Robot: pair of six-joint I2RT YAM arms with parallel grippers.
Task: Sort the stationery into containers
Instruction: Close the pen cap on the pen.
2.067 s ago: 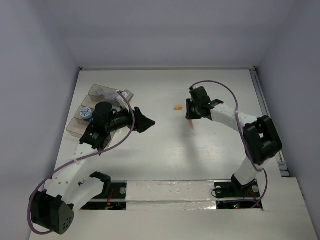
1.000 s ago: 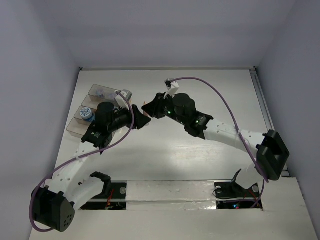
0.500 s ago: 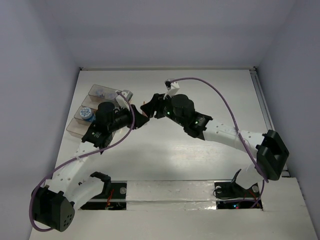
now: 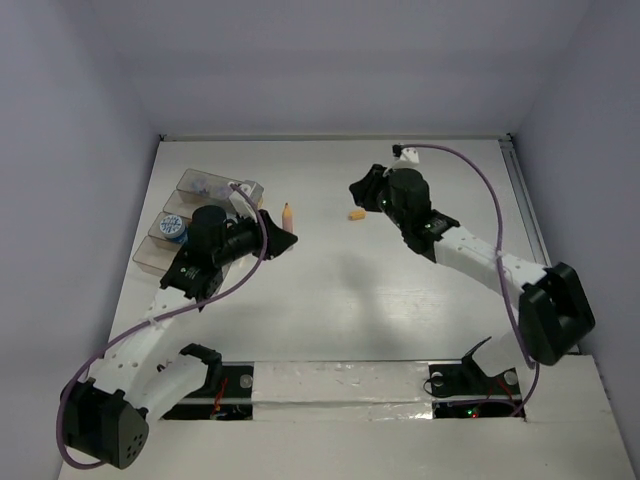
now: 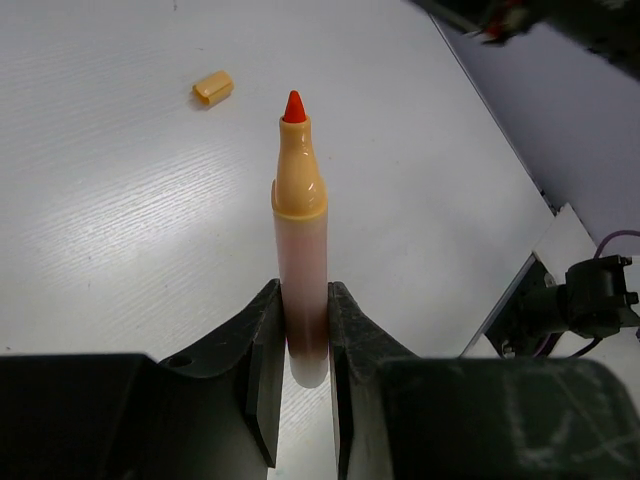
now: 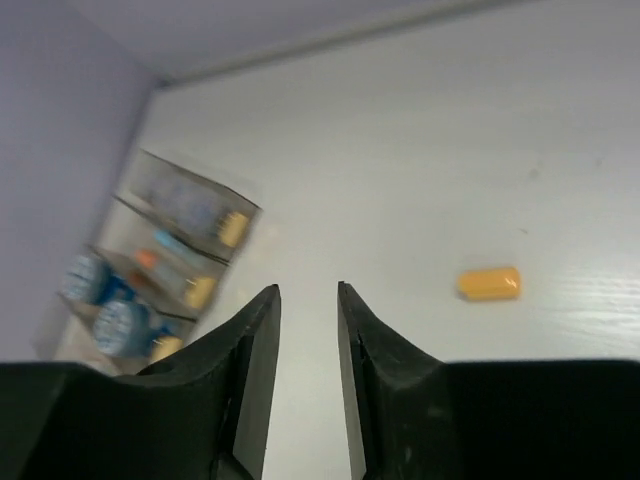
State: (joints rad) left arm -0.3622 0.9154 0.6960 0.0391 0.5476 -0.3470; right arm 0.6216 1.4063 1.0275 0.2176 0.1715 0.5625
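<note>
The left fingers (image 5: 272,318) grip the lower barrel of an uncapped orange marker (image 5: 300,215), red tip pointing away above the worktop (image 4: 330,300). Farther out lies an orange cap (image 4: 356,213). Just beyond it the right fingers (image 6: 266,318) hover slightly apart, empty. At the left edge, the containers (image 4: 150,257) hold a blue-topped tub (image 4: 172,227).
</note>
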